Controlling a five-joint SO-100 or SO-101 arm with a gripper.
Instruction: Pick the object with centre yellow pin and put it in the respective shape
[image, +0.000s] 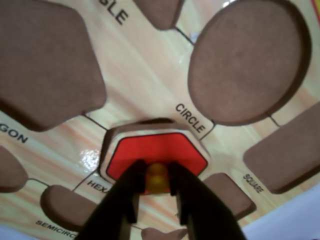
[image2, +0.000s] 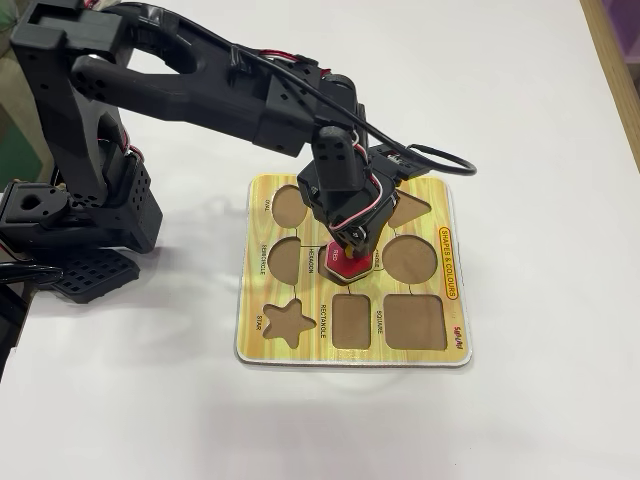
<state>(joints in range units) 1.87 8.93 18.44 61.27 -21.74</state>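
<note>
The object with centre yellow pin (image: 157, 150) is a red hexagon with tan edges; in the fixed view this red piece (image2: 350, 266) lies at the board's middle. It rests over the hexagon recess (image: 155, 121), of which only a dark sliver shows along the far edge, so it looks slightly raised or tilted there. My gripper (image: 156, 170) comes in from the bottom of the wrist view, its black fingers shut on the yellow pin (image: 156, 179). In the fixed view the gripper (image2: 346, 252) points straight down at the piece.
The yellow wood-grain board (image2: 300, 346) lies on a white table. Empty recesses surround the piece: circle (image: 247, 60), pentagon (image: 45, 60), square (image: 287, 155), semicircle (image: 65, 205), star (image2: 287, 320), rectangle (image2: 352, 322). The arm's base (image2: 80, 210) stands to the left of the board.
</note>
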